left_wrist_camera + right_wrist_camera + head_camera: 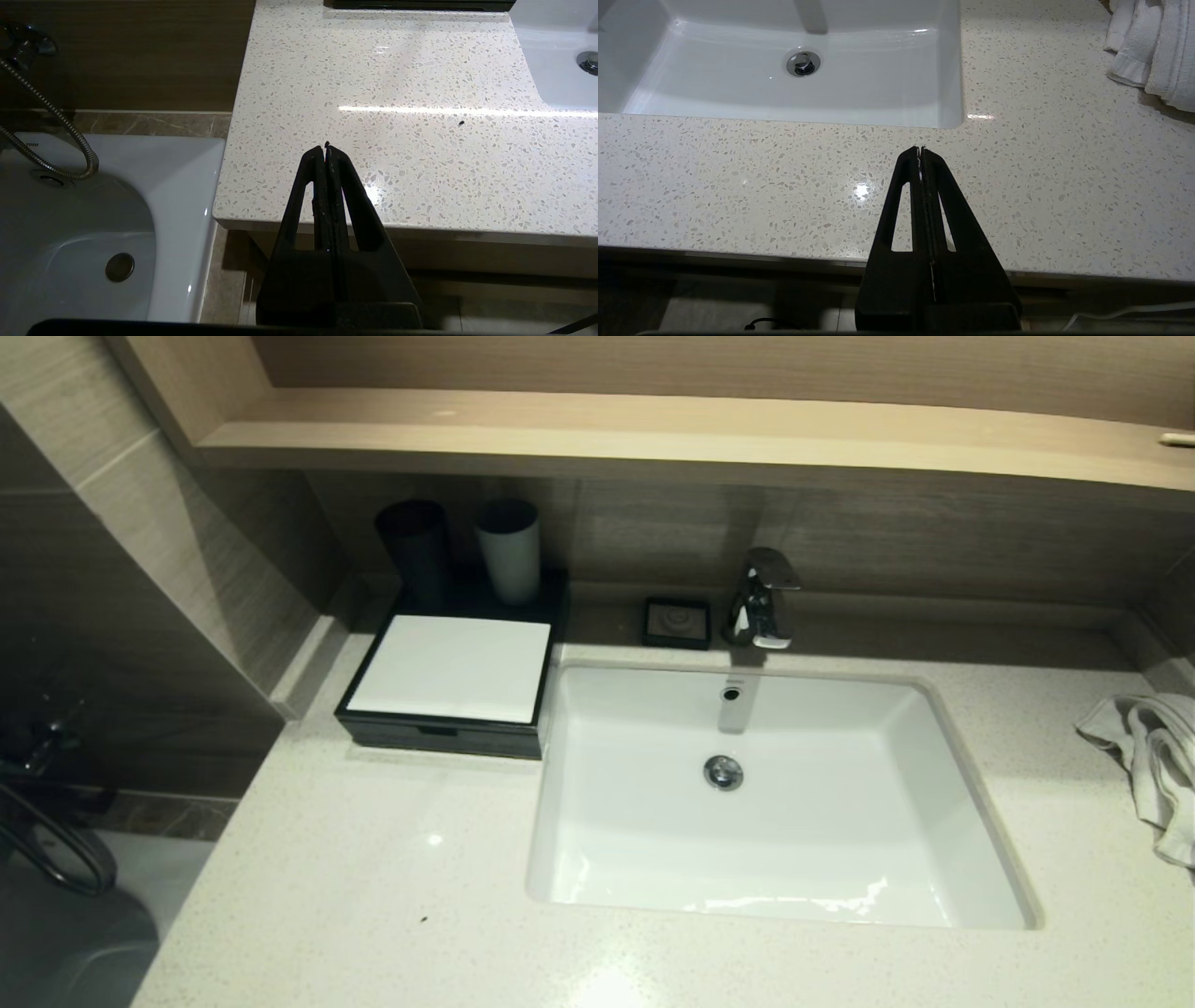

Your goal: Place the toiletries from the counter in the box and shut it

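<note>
Overhead, the box (455, 670) sits closed on the counter (373, 877), left of the basin (775, 803). At the left wrist, the left pincer (326, 148) hangs clamped tight, empty, over the counter's front edge. At the right wrist, the right pincer (920, 149) likewise.

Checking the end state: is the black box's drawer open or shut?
Shut. In the head view the box shows its black drawer front flush under the white top panel, nothing pulled out over the counter.
</note>
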You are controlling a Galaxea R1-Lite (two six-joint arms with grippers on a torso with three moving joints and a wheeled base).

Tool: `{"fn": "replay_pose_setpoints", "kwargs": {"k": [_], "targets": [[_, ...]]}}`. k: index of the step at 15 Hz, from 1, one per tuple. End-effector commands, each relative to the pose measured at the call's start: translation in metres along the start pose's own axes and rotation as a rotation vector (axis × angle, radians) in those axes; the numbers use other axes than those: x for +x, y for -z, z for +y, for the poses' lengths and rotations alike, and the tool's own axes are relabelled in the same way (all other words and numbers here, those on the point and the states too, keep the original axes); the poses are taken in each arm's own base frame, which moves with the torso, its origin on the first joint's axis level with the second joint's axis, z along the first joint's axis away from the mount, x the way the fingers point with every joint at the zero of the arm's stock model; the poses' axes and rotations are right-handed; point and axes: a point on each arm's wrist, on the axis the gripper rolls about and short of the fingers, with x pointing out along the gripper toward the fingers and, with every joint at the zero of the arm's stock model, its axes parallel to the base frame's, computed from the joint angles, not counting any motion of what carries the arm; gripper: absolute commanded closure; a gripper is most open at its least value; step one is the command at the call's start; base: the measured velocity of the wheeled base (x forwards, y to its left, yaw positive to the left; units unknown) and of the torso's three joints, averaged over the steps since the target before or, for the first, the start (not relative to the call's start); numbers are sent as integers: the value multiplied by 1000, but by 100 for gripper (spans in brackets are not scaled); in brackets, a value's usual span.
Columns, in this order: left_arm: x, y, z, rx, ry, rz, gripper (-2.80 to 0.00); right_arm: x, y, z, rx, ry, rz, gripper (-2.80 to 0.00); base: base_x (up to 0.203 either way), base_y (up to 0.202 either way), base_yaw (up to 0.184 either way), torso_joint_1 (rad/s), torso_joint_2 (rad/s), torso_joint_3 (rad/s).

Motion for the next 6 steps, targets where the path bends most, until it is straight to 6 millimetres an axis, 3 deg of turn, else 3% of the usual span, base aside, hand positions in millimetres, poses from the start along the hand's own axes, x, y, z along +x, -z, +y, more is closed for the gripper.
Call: {"fn": "replay_pose_setpoints", "kwargs": {"k": [1, 6], "targets": [[0, 0, 0, 1, 0, 2, 0, 0, 0, 0, 0, -1, 0, 0, 0, 0, 0, 0, 0, 0], [0, 0, 0, 1, 0, 2, 0, 0, 0, 0, 0, -1, 0, 0, 0, 0, 0, 0, 0, 0]]}}
